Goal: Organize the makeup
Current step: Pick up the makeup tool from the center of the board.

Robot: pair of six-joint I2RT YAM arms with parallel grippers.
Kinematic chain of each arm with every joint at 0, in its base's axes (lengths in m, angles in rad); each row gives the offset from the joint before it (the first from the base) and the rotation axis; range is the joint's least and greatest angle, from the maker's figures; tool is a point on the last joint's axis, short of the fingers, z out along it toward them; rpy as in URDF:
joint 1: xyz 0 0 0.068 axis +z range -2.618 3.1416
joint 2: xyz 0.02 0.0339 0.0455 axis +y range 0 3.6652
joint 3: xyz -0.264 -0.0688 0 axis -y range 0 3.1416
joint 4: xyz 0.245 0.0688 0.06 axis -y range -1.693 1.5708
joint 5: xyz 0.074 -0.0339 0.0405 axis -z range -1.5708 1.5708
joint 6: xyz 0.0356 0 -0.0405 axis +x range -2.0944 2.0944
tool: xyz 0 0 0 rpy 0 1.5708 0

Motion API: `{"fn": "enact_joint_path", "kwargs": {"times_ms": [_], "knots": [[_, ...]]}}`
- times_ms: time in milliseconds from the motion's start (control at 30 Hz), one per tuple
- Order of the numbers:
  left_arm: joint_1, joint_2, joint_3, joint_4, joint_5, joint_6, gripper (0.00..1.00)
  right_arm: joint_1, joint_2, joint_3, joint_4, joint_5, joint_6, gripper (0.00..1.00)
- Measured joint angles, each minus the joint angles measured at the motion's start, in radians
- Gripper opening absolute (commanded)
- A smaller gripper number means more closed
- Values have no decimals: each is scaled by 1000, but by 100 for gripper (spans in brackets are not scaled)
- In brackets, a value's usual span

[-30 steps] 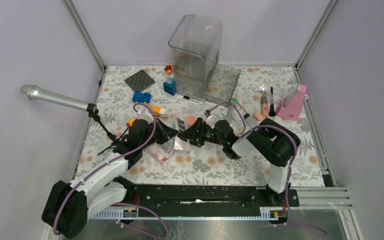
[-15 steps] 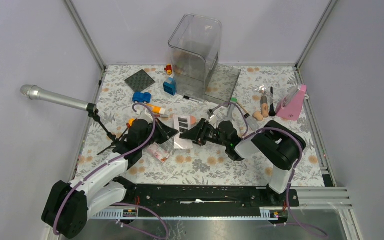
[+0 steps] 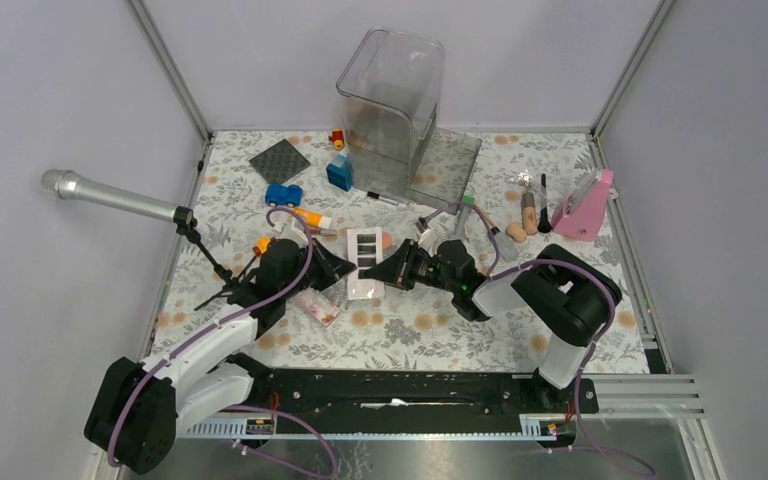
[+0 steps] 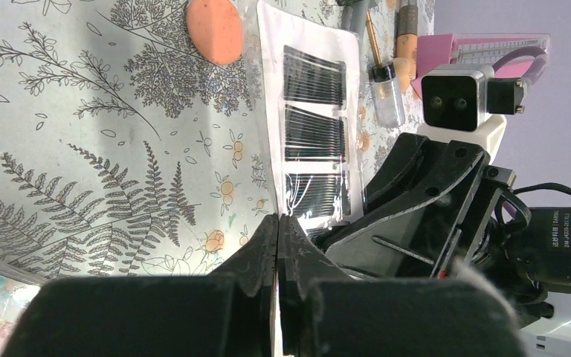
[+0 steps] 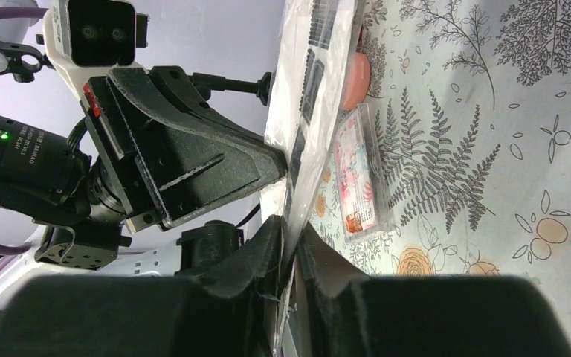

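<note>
The white palette with dark squares (image 3: 365,260) hangs between both arms at mid-table. My left gripper (image 3: 348,270) is shut on its left edge; in the left wrist view the palette (image 4: 312,126) runs away from the shut jaws (image 4: 278,219). My right gripper (image 3: 392,273) pinches the opposite edge, the palette's (image 5: 316,89) thin sheet caught between its jaws (image 5: 291,230). A coral-pink disc (image 3: 386,241) lies just behind it. The clear pink-shade palette (image 3: 316,305) lies under the left wrist. The grey tube with green cap (image 3: 463,215) and the brushes (image 3: 530,208) lie at the right.
A tall clear container (image 3: 390,100) stands on a clear plate at the back. A silver microphone (image 3: 110,197) on a stand reaches in from the left. A blue toy car (image 3: 283,194), blue block (image 3: 340,173), dark square mat (image 3: 280,160) and pink holder (image 3: 585,210) are around.
My right gripper has closed from wide open onto the palette's edge. The palette has turned so its dark squares face up. The left gripper has stayed shut.
</note>
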Motion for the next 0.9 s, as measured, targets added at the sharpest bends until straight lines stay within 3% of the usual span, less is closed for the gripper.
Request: {"fn": "enact_joint_path", "kwargs": {"times_ms": [67,133,233,300,433,667,900], "knots": [[0,2,0,0,0,1,8,0,0,0,-5,0,-2,15],[0,2,0,0,0,5,22,0,0,0,-8,0,-3,15],[0,2,0,-8,-1,13,54,0,-5,0,-28,2,-14,14],[0,-2,2,-25,-3,14,70,0,-23,2,-76,10,-32,12],[0,-32,30,-97,-27,38,88,0,-104,24,-252,67,-91,11],[0,-97,198,-289,-122,96,99,-27,-340,54,-602,264,-195,10],[0,-98,408,-495,-232,185,99,-234,-523,64,-849,391,-282,11]]}}
